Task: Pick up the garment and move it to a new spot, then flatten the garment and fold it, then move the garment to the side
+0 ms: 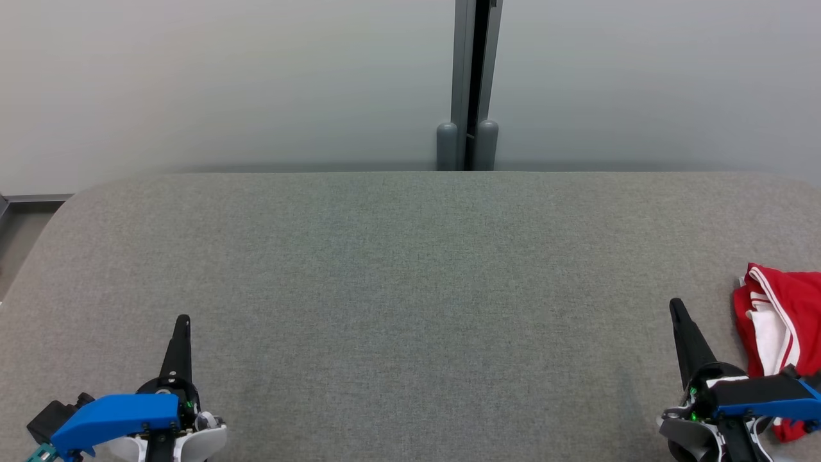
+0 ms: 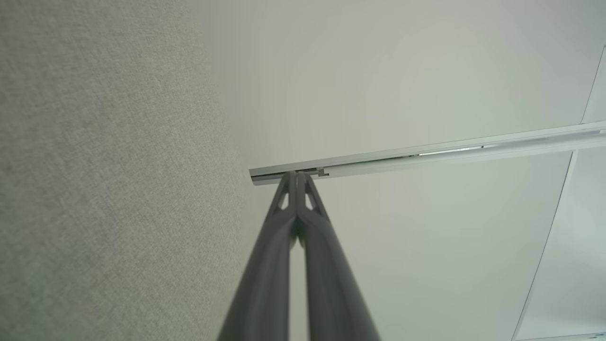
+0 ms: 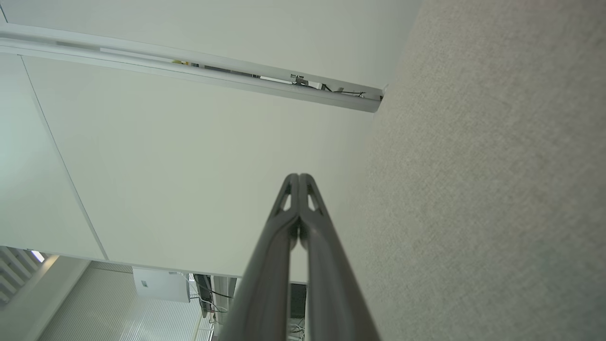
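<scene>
A grey fabric-covered table (image 1: 410,289) stands before pale wall panels (image 1: 224,83) that meet at a grey upright post (image 1: 471,83).

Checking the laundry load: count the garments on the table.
1: a red-and-white garment at the right edge of the table, beside the right end effector. The frame cuts it off; more may be hidden.

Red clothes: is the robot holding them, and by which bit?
No, nothing is held. The left tool and the right tool are both shut and empty. The red garment lies on the grey table, beside the right tool.
</scene>
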